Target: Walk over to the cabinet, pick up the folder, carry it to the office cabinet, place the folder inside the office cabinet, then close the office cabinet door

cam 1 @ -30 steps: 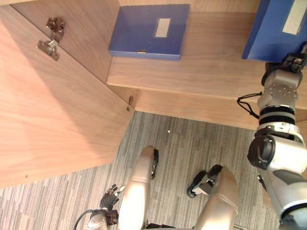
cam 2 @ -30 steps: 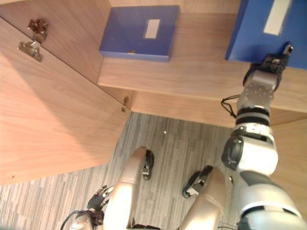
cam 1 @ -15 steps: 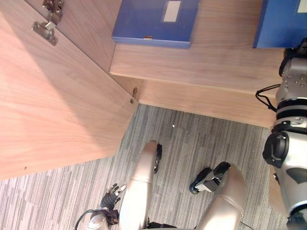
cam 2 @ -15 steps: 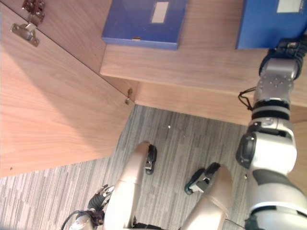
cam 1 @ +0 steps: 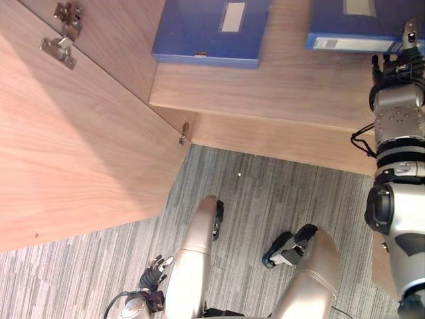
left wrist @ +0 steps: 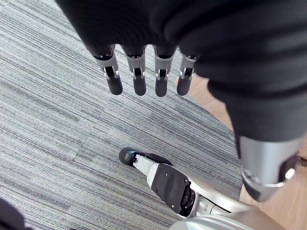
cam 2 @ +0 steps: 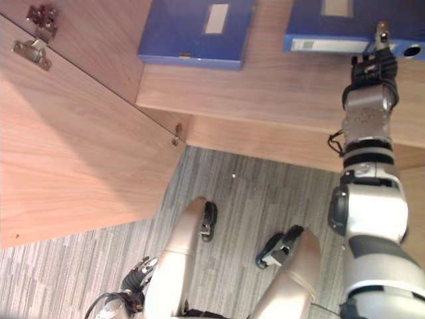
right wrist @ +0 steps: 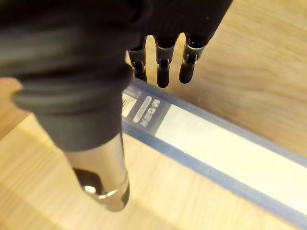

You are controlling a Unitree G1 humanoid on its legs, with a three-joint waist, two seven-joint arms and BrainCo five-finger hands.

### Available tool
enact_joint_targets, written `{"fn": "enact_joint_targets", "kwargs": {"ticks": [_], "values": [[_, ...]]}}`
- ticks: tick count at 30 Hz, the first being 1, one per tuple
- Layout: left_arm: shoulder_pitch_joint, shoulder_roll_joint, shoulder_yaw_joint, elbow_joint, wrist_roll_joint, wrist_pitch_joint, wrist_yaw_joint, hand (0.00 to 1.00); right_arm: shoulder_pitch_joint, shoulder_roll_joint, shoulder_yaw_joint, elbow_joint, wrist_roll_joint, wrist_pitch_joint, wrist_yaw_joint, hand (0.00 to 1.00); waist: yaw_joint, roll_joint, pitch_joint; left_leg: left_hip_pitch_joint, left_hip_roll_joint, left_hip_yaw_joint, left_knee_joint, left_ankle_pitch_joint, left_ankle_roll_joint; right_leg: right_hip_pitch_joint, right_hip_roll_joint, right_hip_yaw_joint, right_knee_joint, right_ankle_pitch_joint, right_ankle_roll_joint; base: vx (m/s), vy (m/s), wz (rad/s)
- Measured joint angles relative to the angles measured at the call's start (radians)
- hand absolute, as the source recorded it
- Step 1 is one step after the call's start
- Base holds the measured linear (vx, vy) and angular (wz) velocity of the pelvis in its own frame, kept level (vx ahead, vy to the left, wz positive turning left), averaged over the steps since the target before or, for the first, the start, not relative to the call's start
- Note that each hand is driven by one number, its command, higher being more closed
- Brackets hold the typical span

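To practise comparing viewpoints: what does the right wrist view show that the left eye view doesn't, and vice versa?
Right wrist view: the right hand with straight fingers, seen close beside the folder and its labelled spine. Left eye view: a second folder lying flat, the open cabinet door with hinges, the left hand low over carpet. Shared: right hand, folder, wooden shelf.

The floor is a grey carpet woven in fine stripes of lighter and darker thread, with a small pale speck lying on it near the furniture. Beyond it stands a cabinet of light wood grain, its shelf open to view and its door swung wide to the left, a metal hinge on the door's inner face and a smaller fitting at its lower corner. Even light falls across the wood, with a soft shadow on the door panel.
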Motion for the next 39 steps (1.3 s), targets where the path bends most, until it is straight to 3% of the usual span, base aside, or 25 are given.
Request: {"fn": "enact_joint_targets", "kwargs": {"ticks": [9,12,15,17,19,21,23,27,33,39], "values": [[0.0,0.003,0.002,-0.009,0.0,0.0,-0.01,0.0,0.044,0.029,0.069,0.022,-0.05,0.009,0.054,0.0,0.002,0.0,0.004,-0.015,0.012,0.005,0.01,-0.001,0.0,-0.023,0.01,0.011,0.01,0.0,0.001,0.01,-0.033,-0.04],[0.0,0.004,0.002,-0.009,0.0,0.0,-0.015,0.0,0.044,0.022,0.12,0.023,-0.155,0.028,0.082,0.0,0.0,-0.001,0.005,-0.017,0.014,0.007,0.012,-0.001,0.0,-0.031,0.012,0.016,0.016,0.0,0.001,0.0,-0.04,-0.04],[0.0,0.007,0.002,-0.009,0.0,0.0,-0.024,0.0,0.044,-0.003,0.208,0.025,-0.402,0.082,0.146,0.0,-0.004,-0.001,0.005,-0.018,0.017,0.008,0.012,0.0,0.0,-0.035,0.015,0.019,0.017,-0.001,0.001,0.0,-0.039,-0.03],[0.001,0.01,0.002,-0.009,0.0,0.0,-0.042,0.0,0.043,-0.033,0.293,0.025,-0.73,0.117,0.227,0.0,-0.003,-0.001,0.005,-0.018,0.018,0.008,0.012,0.0,0.0,-0.035,0.017,0.019,0.017,-0.001,0.001,0.01,-0.041,-0.01],[0.001,0.011,0.003,-0.009,0.0,0.0,-0.054,0.0,0.045,-0.045,0.331,0.024,-0.883,0.118,0.257,0.0,-0.005,-0.001,0.005,-0.017,0.018,0.008,0.012,0.0,-0.001,-0.034,0.017,0.019,0.017,-0.001,0.001,0.0,0.0,0.0],[0.002,0.011,0.006,-0.009,0.001,0.0,-0.067,0.0,0.05,-0.058,0.351,0.017,-1.107,0.118,0.279,0.0,-0.007,-0.003,0.005,-0.017,0.023,0.008,0.01,0.0,-0.001,-0.034,0.024,0.019,0.012,0.0,0.001,0.02,-0.035,-0.04],[0.002,0.011,0.014,-0.009,0.005,0.0,-0.076,0.0,0.058,-0.059,0.351,0.006,-1.239,0.117,0.299,0.0,-0.008,-0.01,0.004,-0.014,0.025,0.008,0.002,0.002,-0.004,-0.032,0.028,0.018,0.005,0.001,0.002,0.01,-0.016,-0.02],[0.002,0.009,0.027,-0.01,0.039,0.001,-0.091,0.0,0.086,-0.062,0.349,-0.03,-1.414,0.114,0.335,0.0,-0.013,-0.018,0.005,0.006,0.028,0.009,-0.027,0.01,-0.016,-0.017,0.033,0.011,-0.021,0.005,0.009,0.03,-0.046,-0.01],[0.002,0.002,0.058,-0.008,0.042,0.003,-0.098,0.0,0.124,-0.057,0.348,-0.06,-1.496,0.114,0.382,0.0,-0.016,-0.045,-0.001,0.047,0.032,0.013,-0.102,0.034,-0.026,0.016,0.046,-0.005,-0.085,0.028,0.01,0.06,-0.06,-0.01],[-0.001,-0.001,0.087,-0.008,0.044,0.003,-0.098,0.0,0.167,0.019,0.35,-0.064,-1.588,0.115,0.385,0.0,-0.031,-0.074,-0.007,0.132,0.049,0.032,-0.255,0.092,-0.029,0.084,0.079,-0.034,-0.229,0.091,0.014,0.05,-0.047,-0.07]]}}
